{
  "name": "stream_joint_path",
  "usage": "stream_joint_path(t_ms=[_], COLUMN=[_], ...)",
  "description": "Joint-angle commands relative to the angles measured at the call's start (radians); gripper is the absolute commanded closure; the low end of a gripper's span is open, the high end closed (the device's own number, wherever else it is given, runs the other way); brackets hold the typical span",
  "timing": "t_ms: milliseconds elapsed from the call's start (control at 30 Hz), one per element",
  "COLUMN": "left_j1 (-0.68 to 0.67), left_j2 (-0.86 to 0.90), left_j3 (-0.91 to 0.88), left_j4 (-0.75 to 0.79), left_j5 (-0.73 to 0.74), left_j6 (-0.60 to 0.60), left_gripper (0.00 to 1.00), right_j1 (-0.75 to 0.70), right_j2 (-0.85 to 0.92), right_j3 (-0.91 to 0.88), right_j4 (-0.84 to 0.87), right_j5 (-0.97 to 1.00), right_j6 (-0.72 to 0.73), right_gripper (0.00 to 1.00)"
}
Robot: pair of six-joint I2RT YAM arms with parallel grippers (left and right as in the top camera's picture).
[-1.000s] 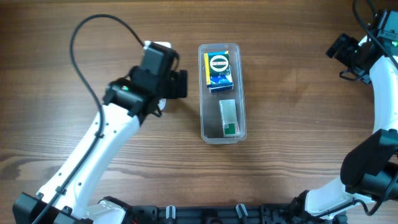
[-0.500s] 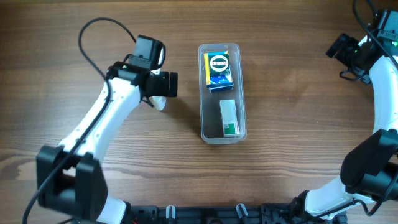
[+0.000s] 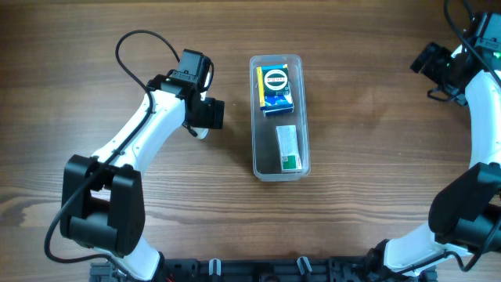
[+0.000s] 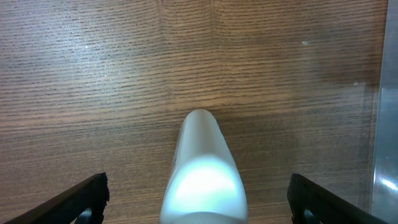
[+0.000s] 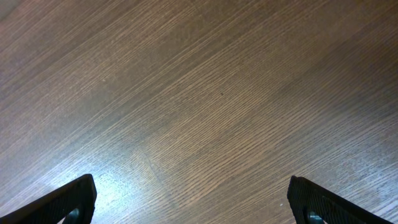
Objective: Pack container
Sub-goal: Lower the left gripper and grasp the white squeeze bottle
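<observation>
- Overhead: the container [image 3: 264,153] lies mid-table [image 3: 368,157], just right of my left pincer [image 3: 205,117]. Blue box [image 3: 275,88] in its far end, green box [image 3: 289,147] in its near end. A white bottle [image 3: 201,133] shows under the left pincer. My right pincer [image 3: 430,59] is at the far right, well apart.
- Left wrist: left pincer [image 4: 198,193] spread wide. The bottle [image 4: 202,168] lies between the fingers [image 4: 84,199], touching neither. Container wall [image 4: 388,124] at the right edge.
- Right wrist: right pincer [image 5: 193,199] spread wide over bare wood, holding nothing.
</observation>
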Motion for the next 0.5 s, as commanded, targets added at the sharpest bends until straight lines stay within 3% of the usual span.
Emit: stream_joint_path(t_ms=[0, 200, 467], left_j1=[0.005, 0.005, 0.005], left_j2=[0.019, 0.018, 0.018], left_j3=[0.006, 0.006, 0.007], left_j4=[-0.002, -0.001, -0.004], left_j5=[0.011, 0.012, 0.011], left_j6=[0.013, 0.011, 0.009], left_gripper=[0.12, 0.32, 0.36], right_j1=[0.000, 0.000, 0.000], right_j2=[0.002, 0.002, 0.002], right_j3=[-0.005, -0.005, -0.005], right_j4=[0.003, 0.003, 0.003], right_j5=[-0.005, -0.006, -0.005], right_j6=[-0.010, -0.010, -0.010], right_gripper=[0.00, 0.00, 0.00])
